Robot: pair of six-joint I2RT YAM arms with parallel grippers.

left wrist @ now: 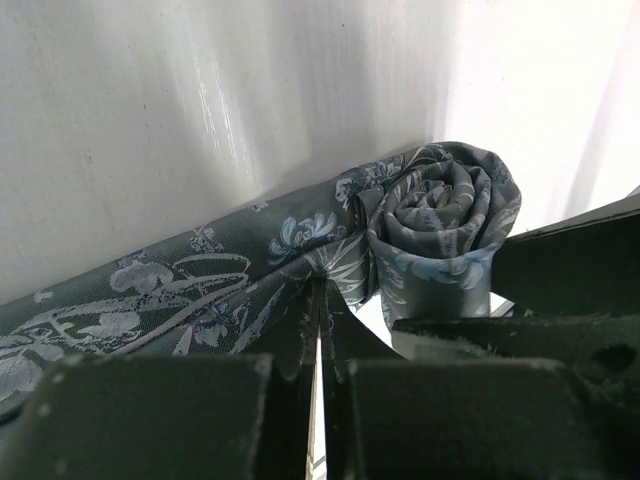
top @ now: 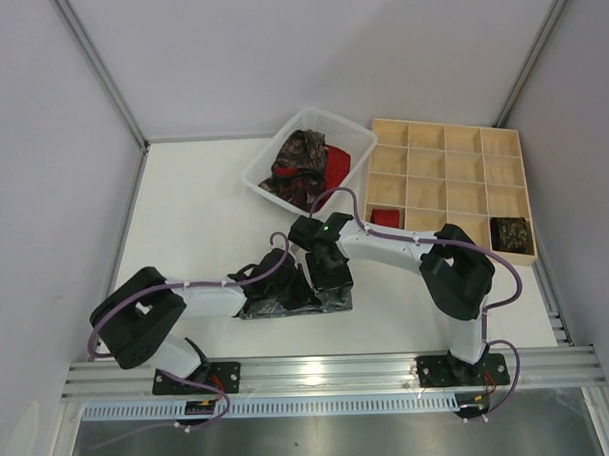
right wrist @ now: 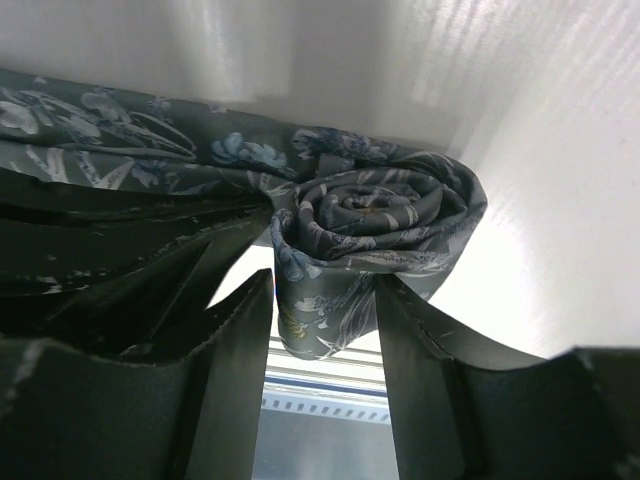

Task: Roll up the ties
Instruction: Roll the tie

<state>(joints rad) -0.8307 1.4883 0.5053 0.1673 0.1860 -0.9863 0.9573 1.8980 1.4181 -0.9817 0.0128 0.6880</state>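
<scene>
On the white tabletop the grey tie lies low centre, long axis left to right. My left hand, pressed together, pinches the flat strip just beside the roll at its right end. My right hand, nearer, stands spread astride that roll.

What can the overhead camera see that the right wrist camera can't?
Only overhead: the white basket of loose ties, and the wooden tray holding a red roll and a dark roll. Only the right wrist: the tight spiral of the rolled end, between its gripper. Both: the grey tie on the white table.
</scene>
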